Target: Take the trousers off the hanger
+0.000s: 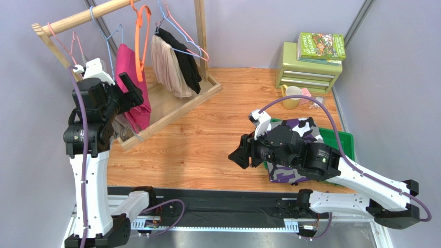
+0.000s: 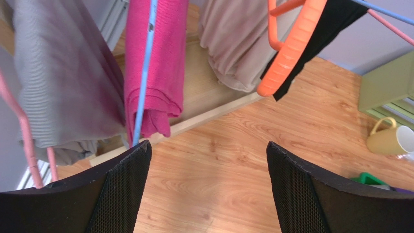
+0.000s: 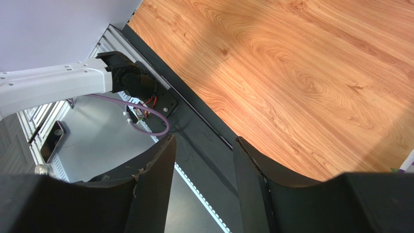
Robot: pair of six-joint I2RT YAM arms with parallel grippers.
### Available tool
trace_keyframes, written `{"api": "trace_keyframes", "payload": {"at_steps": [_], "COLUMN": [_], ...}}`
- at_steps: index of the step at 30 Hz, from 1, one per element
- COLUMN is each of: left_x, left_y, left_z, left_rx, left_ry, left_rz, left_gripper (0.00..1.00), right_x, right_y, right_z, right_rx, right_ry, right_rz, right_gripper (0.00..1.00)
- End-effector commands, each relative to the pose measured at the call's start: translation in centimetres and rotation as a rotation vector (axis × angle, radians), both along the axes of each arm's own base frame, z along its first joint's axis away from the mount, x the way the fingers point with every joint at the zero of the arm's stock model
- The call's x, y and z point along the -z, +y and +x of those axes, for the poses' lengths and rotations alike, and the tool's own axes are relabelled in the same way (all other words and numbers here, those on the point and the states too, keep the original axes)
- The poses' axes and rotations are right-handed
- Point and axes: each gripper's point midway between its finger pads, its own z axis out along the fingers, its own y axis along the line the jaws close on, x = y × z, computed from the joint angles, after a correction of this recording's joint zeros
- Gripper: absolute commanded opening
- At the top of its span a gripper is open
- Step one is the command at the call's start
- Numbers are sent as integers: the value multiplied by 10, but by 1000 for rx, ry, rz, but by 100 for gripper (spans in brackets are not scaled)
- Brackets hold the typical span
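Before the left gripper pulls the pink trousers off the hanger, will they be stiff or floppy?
Probably floppy: the pink trousers hang in soft folds over the blue hanger. Being only draped, they should slide off easily. The thin wire of the blue hanger may swing when tugged.
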Motion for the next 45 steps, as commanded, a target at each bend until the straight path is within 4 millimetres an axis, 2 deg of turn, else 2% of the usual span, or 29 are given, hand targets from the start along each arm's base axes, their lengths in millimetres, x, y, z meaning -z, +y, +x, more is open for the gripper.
{"api": "trace_keyframes", "payload": {"at_steps": [1,4,7,8,15,19,25,30,33,35,36,37,38,39,41,45], "left_x": [-43,-47,-42,-34,-23,-20,-8,-14,-16,-9,-6,-2,0,2,0,-7], "left_y": [22,32,33,33,41,39,34,32,29,24,30,30,23,29,19,17], "left_z": [-15,-14,-7,1,23,34,41,44,49,60,62,67,70,73,76,80], "left_rx": [-85,-126,-120,-117,-132,-113,-80,-69,-37,5,-4,-2,44,38,96,126], "left_ry": [-121,-102,-46,-6,63,68,86,45,39,59,69,79,81,72,51,-2], "left_rz": [108,149,153,150,150,114,53,21,-13,-59,-83,-129,-178,-210,-293,-327], "left_gripper": [94,97,99,100,99,96,83,72,66,61,59,55,47,44,41,38], "right_x": [-13,-12,-11,-9,-11,-14,-16,-14,-15,-17,-17,-17,-17,-17,-17,-16], "right_y": [4,4,3,3,8,5,2,6,8,9,10,10,10,10,9,9], "right_z": [-1,-2,-1,0,-2,-4,-5,-5,-6,-7,-7,-7,-8,-8,-8,-8], "right_rx": [-21,-23,-18,-12,-32,-37,-33,-37,-41,-46,-47,-45,-47,-47,-43,-40], "right_ry": [-29,-28,-29,-30,-24,-34,-34,-22,-13,-12,-10,-9,-8,-6,-4,0], "right_rz": [57,57,57,55,59,67,88,84,90,94,96,96,99,99,102,100], "right_gripper": [52,52,52,52,54,55,55,55,55,55,55,55,55,55,55,55]}}
